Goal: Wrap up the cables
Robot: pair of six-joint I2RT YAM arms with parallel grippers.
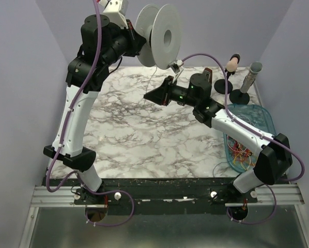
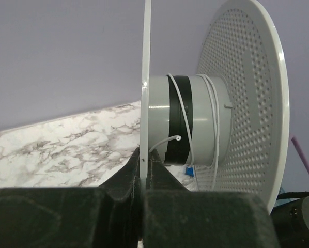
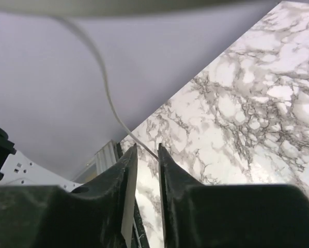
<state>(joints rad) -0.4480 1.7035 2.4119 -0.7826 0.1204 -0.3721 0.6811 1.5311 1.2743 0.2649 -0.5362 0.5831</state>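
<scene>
**Winding step of cable wrapping, overhead and wrist views.** The left tool (image 2: 144,157), raised above the far side of the white-and-grey marbled bench (image 1: 128,134), is pressed together on the edge of one flange of a white plastic spool with perforated disc flanges (image 1: 154,26). It holds the spool on edge in the air.

A few loose turns of a thin white cable (image 3: 114,111) lie on the spool's grey cylindrical hub (image 2: 209,119). A short free end pokes out beside the gripped flange. From the hub the cable runs down in a slack curve to the right tool (image 3: 146,150), which hangs below the spool, over the bench. Its fingers are parted by a narrow gap, wider than the cable. The cable runs into that gap and appears to lie loose there rather than pinched.

A tangle of thread-like red, orange, yellow and green cables (image 1: 238,151) rests in a translucent blue plastic basket (image 1: 263,116) at the right edge of the bench. The basket is beside the right arm and well apart from the spool.

**Judged stage:** early. One cable is partly wound and the coloured ones are not yet on the spool.

**Next move, by inference:** the right tool closes on the white cable and leads it round the hub between the flanges under light tension, while the left tool keeps the spool steady. Too much slack would probably let the turns slide loose.
</scene>
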